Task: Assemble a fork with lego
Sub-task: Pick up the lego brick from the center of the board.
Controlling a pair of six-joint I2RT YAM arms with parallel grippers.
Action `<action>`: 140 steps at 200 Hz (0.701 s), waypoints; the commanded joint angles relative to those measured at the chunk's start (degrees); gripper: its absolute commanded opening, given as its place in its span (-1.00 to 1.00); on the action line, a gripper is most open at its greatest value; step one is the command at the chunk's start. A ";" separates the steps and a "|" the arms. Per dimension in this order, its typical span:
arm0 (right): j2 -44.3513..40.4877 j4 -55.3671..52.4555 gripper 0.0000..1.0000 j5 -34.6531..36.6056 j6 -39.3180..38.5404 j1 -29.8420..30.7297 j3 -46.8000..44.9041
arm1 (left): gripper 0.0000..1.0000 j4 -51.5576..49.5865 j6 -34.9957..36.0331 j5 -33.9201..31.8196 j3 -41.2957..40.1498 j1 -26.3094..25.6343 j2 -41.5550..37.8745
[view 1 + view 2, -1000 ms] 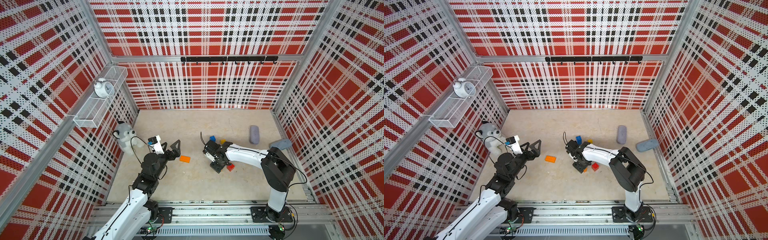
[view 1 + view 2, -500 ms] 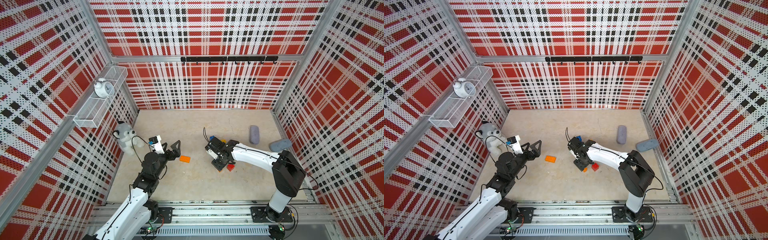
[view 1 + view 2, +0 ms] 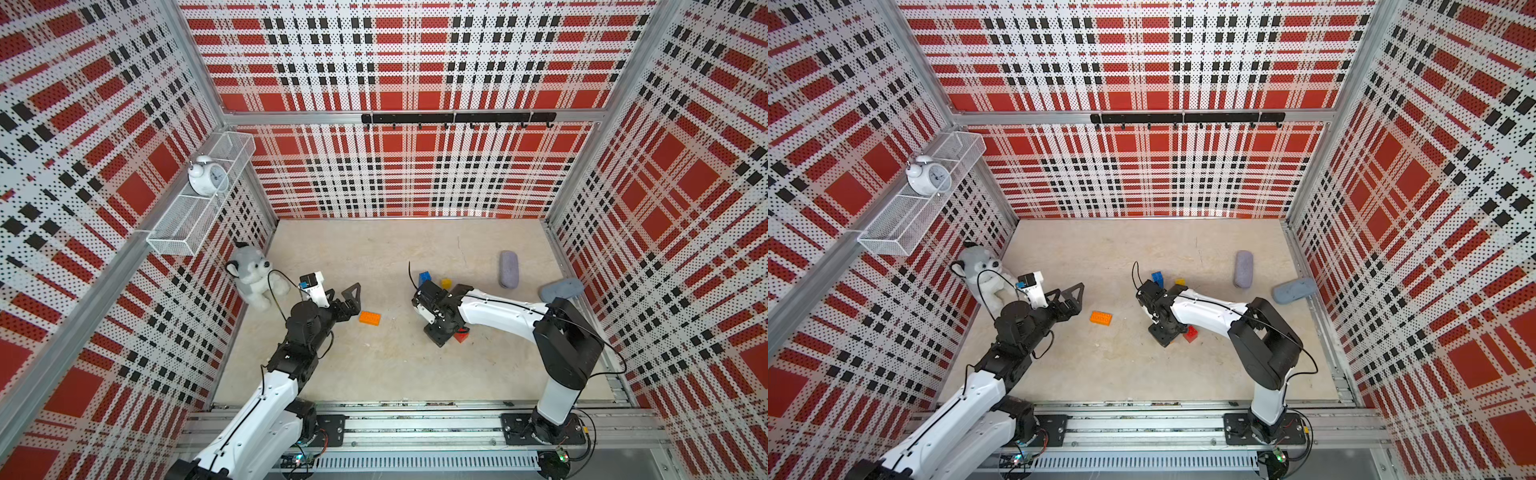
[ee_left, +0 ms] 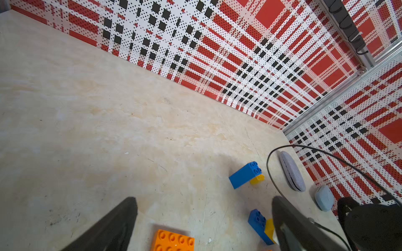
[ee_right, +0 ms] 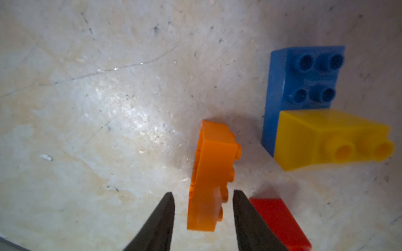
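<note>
My right gripper [image 5: 203,192] points down at the floor, still open: its jaws straddle a thin orange brick [image 5: 211,173] that stands on its edge, with a small gap on each side. A red brick [image 5: 276,215] lies just outside one finger. A blue brick [image 5: 304,76] and a yellow one [image 5: 326,137] lie close beyond. In both top views the arm hides that orange brick. My left gripper [image 4: 203,200] is wide open and empty, just short of a flat orange brick [image 3: 369,318]. Another blue brick [image 3: 424,277] and a yellow one [image 3: 446,283] lie behind my right wrist. No fork is in view.
A grey case [image 3: 508,269] and a blue-grey pouch [image 3: 561,289] lie at the right, near the wall. A plush husky [image 3: 251,276] sits against the left wall. A wire shelf [image 3: 174,237] above it carries an alarm clock [image 3: 206,178]. Plaid walls enclose the floor.
My right arm has swung its elbow outward to the right. Its jaws have narrowed around the orange brick standing on edge. The left arm has stayed still.
</note>
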 commanded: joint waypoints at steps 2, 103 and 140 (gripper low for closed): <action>1.39 0.80 -0.27 1.21 0.50 0.69 1.50 | 0.97 -0.63 0.88 0.07 0.59 0.43 -1.10; 10.23 -6.30 -0.62 25.16 -4.16 7.81 15.24 | 0.97 -8.24 -0.20 -2.21 1.30 5.65 -5.88; 16.26 -6.34 -0.60 36.14 -5.15 11.01 20.63 | 0.97 -11.08 -0.35 -0.20 1.87 11.42 -8.88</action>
